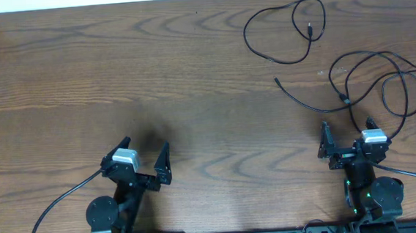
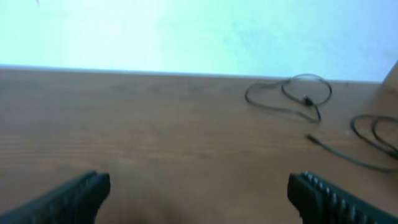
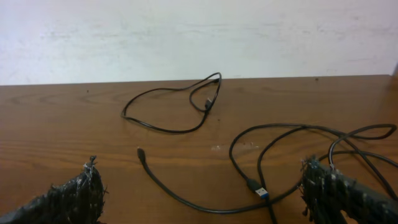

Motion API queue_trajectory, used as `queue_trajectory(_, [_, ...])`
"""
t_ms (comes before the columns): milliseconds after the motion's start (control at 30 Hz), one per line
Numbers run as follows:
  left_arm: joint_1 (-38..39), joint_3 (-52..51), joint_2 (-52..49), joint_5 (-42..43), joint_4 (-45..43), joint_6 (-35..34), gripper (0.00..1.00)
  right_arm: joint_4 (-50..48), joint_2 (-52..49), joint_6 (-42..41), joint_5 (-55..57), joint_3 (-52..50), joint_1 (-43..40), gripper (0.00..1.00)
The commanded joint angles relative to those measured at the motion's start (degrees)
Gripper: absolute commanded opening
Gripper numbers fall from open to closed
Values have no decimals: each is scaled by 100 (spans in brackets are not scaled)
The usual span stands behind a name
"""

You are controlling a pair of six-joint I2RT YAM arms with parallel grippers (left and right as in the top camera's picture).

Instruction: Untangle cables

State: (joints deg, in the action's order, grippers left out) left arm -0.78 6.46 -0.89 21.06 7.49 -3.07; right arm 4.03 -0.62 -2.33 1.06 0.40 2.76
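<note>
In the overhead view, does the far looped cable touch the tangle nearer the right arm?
No, bare table separates the far looped cable from the nearer tangle.

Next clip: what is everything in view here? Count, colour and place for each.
far cable: one, black, loosely looped, far right of the table near its back edge
near cable: one, black, several loose loops, right side, ahead of the right gripper, apart from the far cable; one plug has a blue tip
table: one, brown wood grain, under everything
wall: one, whitish, behind the table's far edge
base wires: two, thick, black, one by each arm base
left gripper: one, black fingers, open, near left, empty
right gripper: one, black fingers, open, near right, empty
</note>
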Motion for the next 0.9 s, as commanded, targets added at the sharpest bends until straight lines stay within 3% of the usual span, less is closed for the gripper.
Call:
queue_trajectory(0, [-59, -334, 81, -195, -317, 212, 98, 24, 31, 4, -11, -11, -9, 99])
queue_trajectory(100, [-37, -590, 81, -597, -612, 240, 98, 24, 31, 4, -13, -11, -9, 99])
queue_trajectory(333, [37, -623, 83, -1698, -372, 411, 98, 24, 31, 7, -13, -11, -9, 99])
queue_trajectory(867, [39, -623, 83, -1578, -348, 883, 98, 24, 31, 7, -13, -11, -9, 99])
